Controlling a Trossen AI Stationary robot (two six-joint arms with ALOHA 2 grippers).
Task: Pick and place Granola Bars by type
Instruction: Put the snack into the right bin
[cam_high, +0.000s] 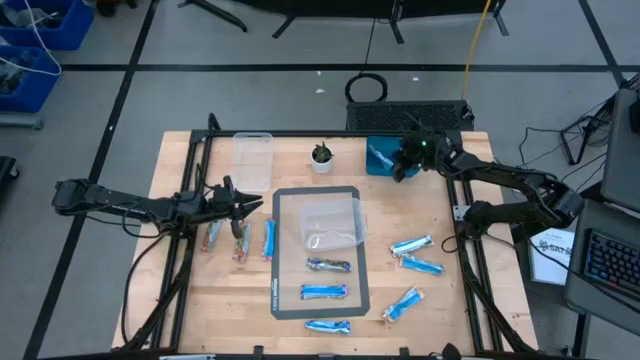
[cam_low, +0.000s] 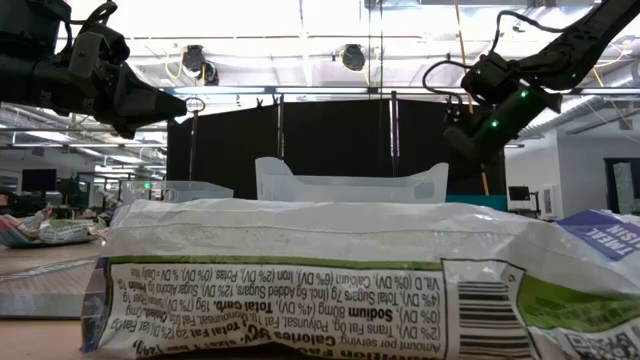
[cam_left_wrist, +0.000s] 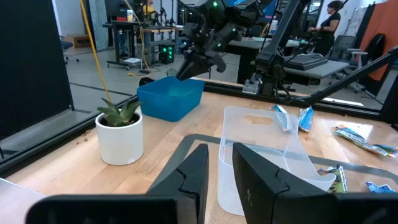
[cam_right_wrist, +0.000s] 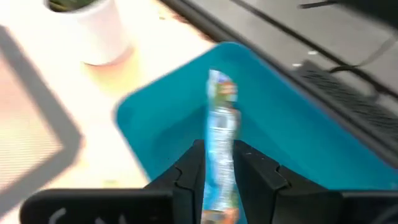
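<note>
My right gripper (cam_high: 398, 170) hangs over the blue bin (cam_high: 380, 155) at the table's far side, part open and empty. My left gripper (cam_high: 252, 203) hovers at the left, above the table, its fingers (cam_left_wrist: 199, 174) a narrow gap apart and empty. Three bars (cam_high: 240, 243) lie flat on the table below it. Two more lie on the grey mat (cam_high: 326, 291), one on the table just in front of it, and three on the table's right part (cam_high: 412, 262). A clear tub (cam_high: 332, 225) stands on the mat. My right gripper has nothing between its two fingers (cam_right_wrist: 189, 171). A blue and white granola bar lies inside the open blue bin (cam_right_wrist: 298, 130).
A second clear tub (cam_high: 253, 160) stands at the far left. A small plant in a white pot (cam_high: 322, 157) stands between it and the bin. One bar's wrapper (cam_low: 300, 280) fills the low view's foreground. Black frame rails (cam_high: 180, 230) run along the table's sides.
</note>
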